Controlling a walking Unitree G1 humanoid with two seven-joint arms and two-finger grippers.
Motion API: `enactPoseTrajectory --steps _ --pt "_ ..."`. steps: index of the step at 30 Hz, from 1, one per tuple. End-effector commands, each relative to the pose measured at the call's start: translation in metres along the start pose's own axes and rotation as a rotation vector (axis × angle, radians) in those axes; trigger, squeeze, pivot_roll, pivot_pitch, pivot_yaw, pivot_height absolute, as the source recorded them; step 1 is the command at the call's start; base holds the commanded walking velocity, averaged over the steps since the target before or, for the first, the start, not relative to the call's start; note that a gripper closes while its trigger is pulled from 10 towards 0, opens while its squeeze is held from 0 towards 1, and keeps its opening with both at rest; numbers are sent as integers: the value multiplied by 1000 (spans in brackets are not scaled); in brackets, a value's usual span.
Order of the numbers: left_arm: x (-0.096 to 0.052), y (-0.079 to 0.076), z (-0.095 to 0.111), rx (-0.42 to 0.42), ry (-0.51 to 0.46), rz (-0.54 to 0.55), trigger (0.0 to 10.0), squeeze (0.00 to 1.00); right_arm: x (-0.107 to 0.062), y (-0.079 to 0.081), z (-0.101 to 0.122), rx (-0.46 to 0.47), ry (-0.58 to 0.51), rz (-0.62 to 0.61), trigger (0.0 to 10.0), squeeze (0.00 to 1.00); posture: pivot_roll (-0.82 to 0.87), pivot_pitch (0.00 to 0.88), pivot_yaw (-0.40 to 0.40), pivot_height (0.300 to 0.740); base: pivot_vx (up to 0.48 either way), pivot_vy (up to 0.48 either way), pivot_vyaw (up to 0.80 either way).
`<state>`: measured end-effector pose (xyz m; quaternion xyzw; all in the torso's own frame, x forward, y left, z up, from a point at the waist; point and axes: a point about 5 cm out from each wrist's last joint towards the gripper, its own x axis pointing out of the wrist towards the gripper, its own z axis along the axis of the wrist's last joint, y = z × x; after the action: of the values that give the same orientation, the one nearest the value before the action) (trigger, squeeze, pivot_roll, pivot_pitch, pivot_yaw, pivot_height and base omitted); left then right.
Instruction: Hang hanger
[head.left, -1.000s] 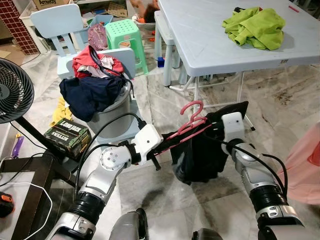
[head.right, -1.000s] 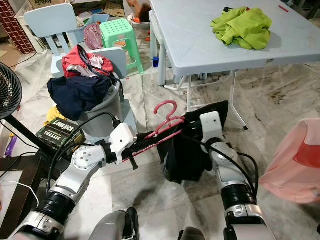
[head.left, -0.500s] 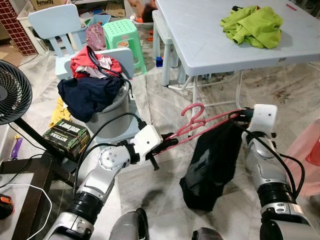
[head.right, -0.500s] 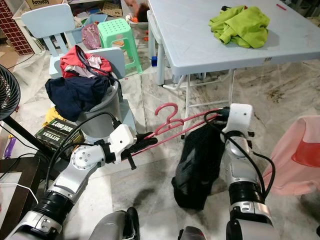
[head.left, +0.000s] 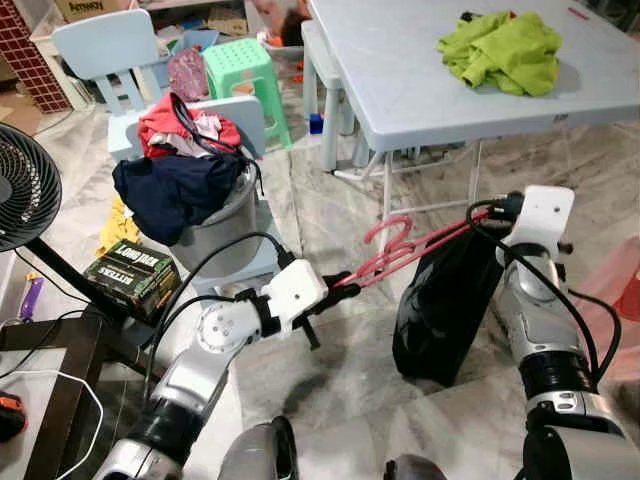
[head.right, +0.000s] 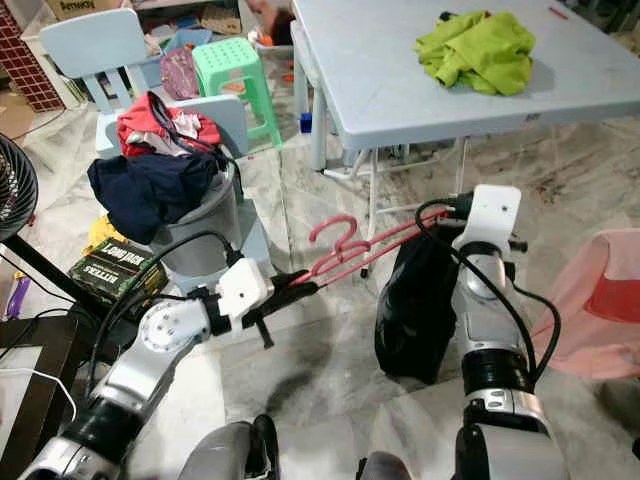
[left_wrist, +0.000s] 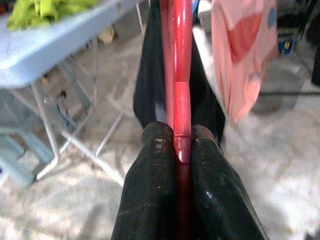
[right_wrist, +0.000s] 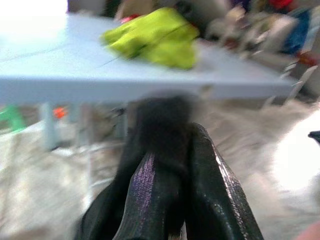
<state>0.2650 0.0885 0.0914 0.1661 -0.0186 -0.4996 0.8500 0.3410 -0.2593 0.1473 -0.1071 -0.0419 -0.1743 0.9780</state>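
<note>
A pink hanger (head.left: 400, 250) stretches between my two arms, hook up, above the marble floor. My left gripper (head.left: 340, 287) is shut on its left end; in the left wrist view the black fingers (left_wrist: 150, 200) clamp the pink bar (left_wrist: 181, 75). A black garment (head.left: 445, 310) hangs from the hanger's right end. My right gripper (head.left: 490, 212) is shut on the top of that black cloth (right_wrist: 162, 120) at the hanger's right tip, beside the table leg.
A light blue table (head.left: 420, 80) carrying a green cloth (head.left: 500, 50) stands ahead. To the left are a grey bucket heaped with clothes (head.left: 185, 185), small chairs, a green stool (head.left: 243, 75) and a fan (head.left: 25, 190). Pink fabric (head.right: 600, 310) lies at right.
My right arm has lifted and swung further right, drawing the black garment along the hanger toward its right end. The garment now hangs higher. The left gripper keeps its hold.
</note>
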Motion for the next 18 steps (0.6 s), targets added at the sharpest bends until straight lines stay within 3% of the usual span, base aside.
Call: enactPoseTrajectory --steps 1,7,10,12,13,14,15,16,18 --pt "-19 -1 -12 -45 55 69 0 0 7 -14 19 -15 -92 -53 0 0 -52 62 51 740 0 0 0" --pt "-33 -15 -20 -74 95 79 0 0 9 -20 21 -28 -98 -36 0 0 -48 63 49 740 0 0 0" --pt "-32 -9 -18 -68 96 131 0 0 9 -20 22 -61 -97 -9 0 0 -43 64 44 740 0 0 0" --pt "-33 -5 -16 -63 88 184 0 0 7 -23 16 -35 -69 -5 0 0 -43 60 44 740 0 0 0" --pt "-34 -2 -16 -80 91 234 941 0 5 -24 13 -29 -54 0 0 0 -43 60 44 740 0 0 0" --pt "-35 2 -16 -89 94 290 2784 0 2 -25 9 -22 -39 12 0 0 -41 59 52 740 0 0 0" --pt "-36 6 -15 -100 92 353 3804 0 -2 -26 4 -2 -23 19 0 0 -43 58 59 740 0 0 0" --pt "-38 9 -15 -116 98 412 10000 0 -6 -27 0 13 -13 26 0 0 -44 58 65 740 0 0 0" --pt "-42 13 -18 -145 121 514 10000 0 -22 -14 -8 -25 -15 149 0 0 -55 49 77 740 0 0 0"
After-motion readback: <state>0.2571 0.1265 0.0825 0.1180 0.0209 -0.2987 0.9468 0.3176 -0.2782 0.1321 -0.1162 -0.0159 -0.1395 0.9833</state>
